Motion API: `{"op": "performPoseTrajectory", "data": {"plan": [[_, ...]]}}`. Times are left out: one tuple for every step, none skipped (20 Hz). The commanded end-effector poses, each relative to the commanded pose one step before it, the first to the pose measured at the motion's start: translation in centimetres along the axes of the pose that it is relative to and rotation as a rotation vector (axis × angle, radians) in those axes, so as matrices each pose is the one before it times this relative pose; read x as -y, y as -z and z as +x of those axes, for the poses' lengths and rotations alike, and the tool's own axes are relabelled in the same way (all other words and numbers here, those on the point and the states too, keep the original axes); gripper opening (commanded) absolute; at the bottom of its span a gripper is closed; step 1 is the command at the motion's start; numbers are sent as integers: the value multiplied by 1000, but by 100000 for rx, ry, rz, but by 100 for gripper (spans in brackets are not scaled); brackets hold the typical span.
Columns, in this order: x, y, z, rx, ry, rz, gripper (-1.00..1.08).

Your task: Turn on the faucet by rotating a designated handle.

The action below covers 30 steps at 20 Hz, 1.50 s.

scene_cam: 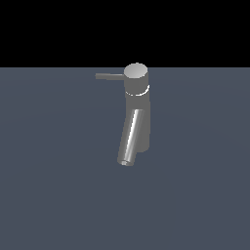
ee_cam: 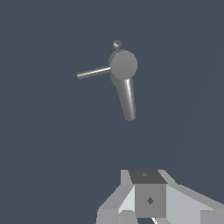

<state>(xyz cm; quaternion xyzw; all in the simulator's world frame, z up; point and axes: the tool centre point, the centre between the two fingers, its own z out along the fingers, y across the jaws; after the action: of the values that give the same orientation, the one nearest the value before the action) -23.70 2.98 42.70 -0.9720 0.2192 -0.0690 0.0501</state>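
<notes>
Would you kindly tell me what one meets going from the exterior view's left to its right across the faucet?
Handle → spout → cap. The spout's mouth sits furthest toward the left of the spout; the faucet body behind it overlaps spout and cap, so I leave it unplaced.

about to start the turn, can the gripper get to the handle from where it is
Probably yes: the handle juts sideways from the faucet with open space around it, and nothing shows between it and the gripper, which is apart from it.

faucet (scene_cam: 138, 114): grey metallic, pale ring | handle (scene_cam: 109, 76): grey | floor (scene_cam: 49, 195): slate blue | fingers (ee_cam: 127, 216): pale grey
</notes>
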Motion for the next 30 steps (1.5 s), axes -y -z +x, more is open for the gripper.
{"op": "performPoseTrajectory", "data": {"plan": [[716,-1125,271,-2065,-7079,1706,-100],[293,-446,106,-819,-2754,659,-100],[293,-446,106,-821,-2757,661,-100],[295,-447,107,-822,-2756,662,-100],[295,-446,106,-821,-2747,661,-100],[293,-442,106,-814,-2720,656,-100],[292,-438,105,-806,-2692,651,-100],[290,-435,104,-800,-2668,647,-100],[289,-431,103,-794,-2646,643,-100],[289,-429,102,-788,-2625,639,-100],[288,-426,102,-782,-2607,637,-100],[288,-424,101,-778,-2592,635,-100],[288,-423,101,-774,-2579,633,-100],[288,-422,100,-770,-2568,632,-100],[288,-421,100,-767,-2560,632,-100],[289,-421,100,-765,-2555,632,-100],[290,-421,100,-763,-2552,633,-100],[291,-421,100,-762,-2552,635,-100],[293,-422,100,-761,-2555,637,-100],[295,-424,101,-762,-2562,640,-100],[298,-426,101,-763,-2571,644,-100],[299,-427,102,-763,-2577,646,-100],[298,-423,102,-755,-2555,642,-100],[296,-419,100,-744,-2524,635,-100],[293,-413,99,-733,-2493,627,-100],[290,-407,99,-721,-2459,619,-100],[287,-402,97,-709,-2421,610,-100],[283,-395,97,-696,-2383,600,-100],[279,-388,95,-683,-2341,589,-100],[275,-381,95,-671,-2299,578,-100]]}}
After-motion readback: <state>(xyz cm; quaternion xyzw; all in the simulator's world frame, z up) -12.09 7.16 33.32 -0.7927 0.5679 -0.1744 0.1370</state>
